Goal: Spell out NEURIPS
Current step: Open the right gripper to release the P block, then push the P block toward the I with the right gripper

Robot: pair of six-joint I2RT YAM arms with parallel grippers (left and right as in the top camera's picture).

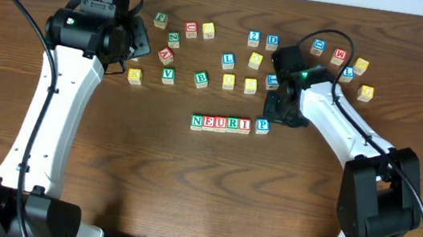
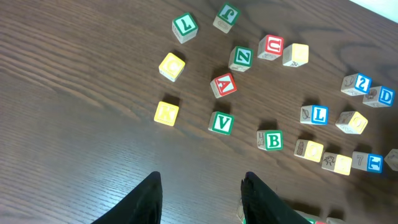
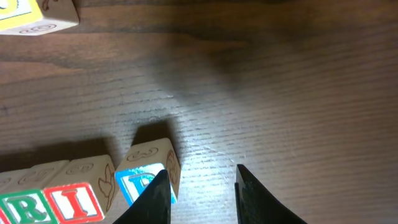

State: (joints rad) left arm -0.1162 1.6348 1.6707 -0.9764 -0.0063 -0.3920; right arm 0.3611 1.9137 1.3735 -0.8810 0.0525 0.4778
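The NEURI row (image 1: pixel 220 124) stands mid-bench with the P block (image 1: pixel 261 126) just right of it, a little askew; the right gripper (image 3: pixel 198 182) beside it and the left gripper (image 2: pixel 201 198) are both spread and empty, so only S seems left.

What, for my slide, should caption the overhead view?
Right tool beside blue P block, next to the NEURI row.

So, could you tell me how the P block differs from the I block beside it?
The P block has a blue letter; the I block has a red one. The I block touches the R block, in line with the row; the P block sits a small gap away, turned slightly and a little out of line. Both are wooden letter cubes, letters facing up, on the table.
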